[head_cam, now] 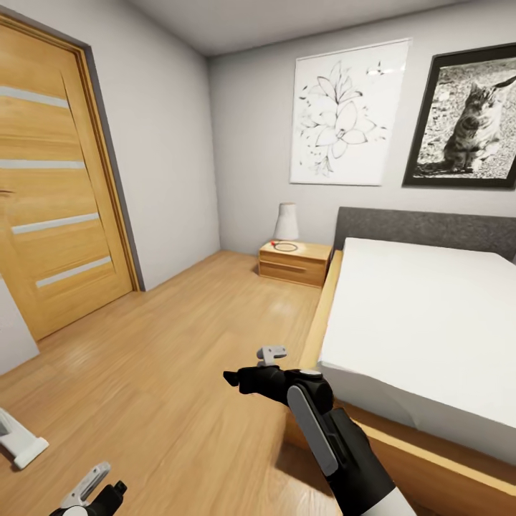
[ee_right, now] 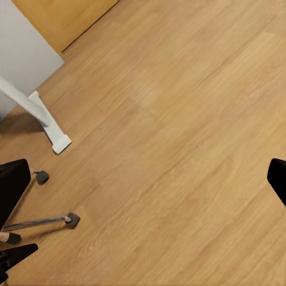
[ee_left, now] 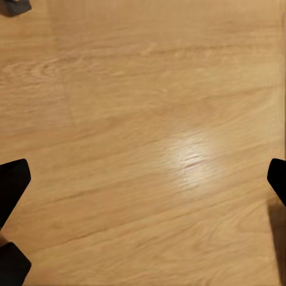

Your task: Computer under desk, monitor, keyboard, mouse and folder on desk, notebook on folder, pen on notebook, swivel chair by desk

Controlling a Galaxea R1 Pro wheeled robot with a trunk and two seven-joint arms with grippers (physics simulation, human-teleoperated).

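- I am looking across a bedroom with a wooden floor [head_cam: 179, 344]: a door [head_cam: 54, 179] on my left, and a bed [head_cam: 423, 322] with a white mattress on my right.
- At the far wall a wooden nightstand [head_cam: 294, 261] carries a white lamp [head_cam: 286, 222], and above it hang a flower drawing [head_cam: 347, 111] and a cat photograph [head_cam: 469, 118].
- My right gripper [head_cam: 244, 376] reaches forward just beside the bed's near corner. From the right wrist camera its dark fingers [ee_right: 13, 187] sit wide apart at opposite edges, so it is released and carries nothing.
- My left gripper [head_cam: 107, 494] is low at the bottom edge of the head view. In the left wrist camera its fingers [ee_left: 12, 185] are likewise spread wide over bare floor, with nothing between them.
- Of the task's things, I can make out what appears to be the swivel chair's base [ee_right: 50, 221]: metal legs ending in small dark casters, near the right gripper's finger in the right wrist view.
- A white foot [ee_right: 50, 128] of some stand or furniture leg rests on the floor just beyond those casters; it also appears at the lower left of the head view [head_cam: 21, 444].
- I cannot tell where the desk, monitor, keyboard, mouse, folder, notebook or pen are from here.
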